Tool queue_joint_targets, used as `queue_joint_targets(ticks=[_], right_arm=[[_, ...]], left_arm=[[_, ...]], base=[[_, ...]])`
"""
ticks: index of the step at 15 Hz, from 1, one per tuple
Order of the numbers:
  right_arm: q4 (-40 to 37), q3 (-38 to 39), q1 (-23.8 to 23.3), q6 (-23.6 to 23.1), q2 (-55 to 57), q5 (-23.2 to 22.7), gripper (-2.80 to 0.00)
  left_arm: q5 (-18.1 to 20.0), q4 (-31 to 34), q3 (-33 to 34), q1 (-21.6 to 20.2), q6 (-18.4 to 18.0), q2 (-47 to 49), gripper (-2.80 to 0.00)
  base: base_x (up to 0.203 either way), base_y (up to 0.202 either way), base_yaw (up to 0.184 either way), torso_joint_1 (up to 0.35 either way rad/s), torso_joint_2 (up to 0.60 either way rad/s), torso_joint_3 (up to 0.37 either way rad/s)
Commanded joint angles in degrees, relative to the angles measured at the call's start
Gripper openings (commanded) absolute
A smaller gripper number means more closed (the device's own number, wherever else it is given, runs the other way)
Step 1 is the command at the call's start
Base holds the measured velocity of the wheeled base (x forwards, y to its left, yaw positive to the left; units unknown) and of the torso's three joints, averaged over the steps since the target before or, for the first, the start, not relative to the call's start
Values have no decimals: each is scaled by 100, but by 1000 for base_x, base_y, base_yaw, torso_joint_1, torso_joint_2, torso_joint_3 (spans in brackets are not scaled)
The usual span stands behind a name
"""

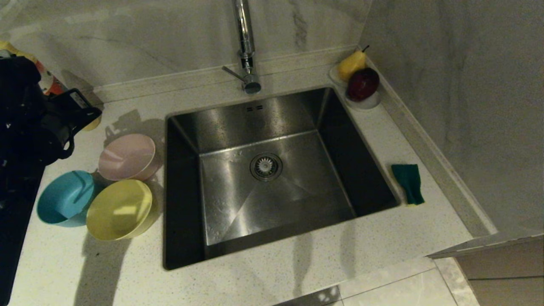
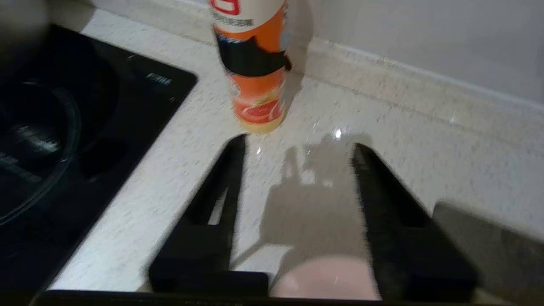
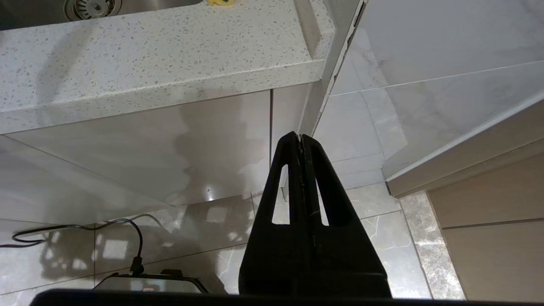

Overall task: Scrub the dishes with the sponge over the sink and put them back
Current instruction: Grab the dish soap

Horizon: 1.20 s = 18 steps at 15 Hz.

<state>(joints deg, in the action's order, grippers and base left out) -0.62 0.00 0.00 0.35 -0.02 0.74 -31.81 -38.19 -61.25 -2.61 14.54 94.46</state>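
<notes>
Three bowls sit on the counter left of the sink (image 1: 238,127): pink (image 1: 127,156), blue (image 1: 63,197) and yellow (image 1: 119,209). My left gripper (image 1: 87,111) hovers behind the pink bowl, near the back wall. In the left wrist view the left gripper (image 2: 299,144) is open and holds nothing, and the pink bowl's rim (image 2: 327,282) shows low between its fingers. The sponge (image 1: 408,182) lies green face up on the counter right of the sink. My right gripper (image 3: 301,137) hangs shut below the counter edge, out of the head view.
A tall chrome tap (image 1: 245,46) stands behind the sink. An orange bottle (image 2: 255,63) stands at the back left beside a black hob (image 2: 63,148). A white dish (image 1: 369,103) with a pear and a dark red fruit sits in the back right corner.
</notes>
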Motion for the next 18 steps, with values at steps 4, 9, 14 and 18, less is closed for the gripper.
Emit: queue_joint_targets(ticks=[4, 9, 14, 18], right_arm=[[1, 3, 0, 7, 2, -1, -280], [1, 5, 0, 0, 2, 3, -280], [1, 0, 0, 1, 2, -3, -280], [1, 0, 0, 0, 2, -4, -280]], left_arm=[[49, -619, -308, -480, 45, 607, 0], [238, -804, -382, -696, 93, 787, 0], [460, -1077, -697, -985, 84, 1280, 0], [627, -1343, -916, -1142, 75, 1687, 0]], base=[[0, 0, 0, 0, 0, 0], [0, 0, 0, 0, 0, 0], [0, 0, 0, 0, 0, 0], [0, 0, 0, 0, 0, 0]])
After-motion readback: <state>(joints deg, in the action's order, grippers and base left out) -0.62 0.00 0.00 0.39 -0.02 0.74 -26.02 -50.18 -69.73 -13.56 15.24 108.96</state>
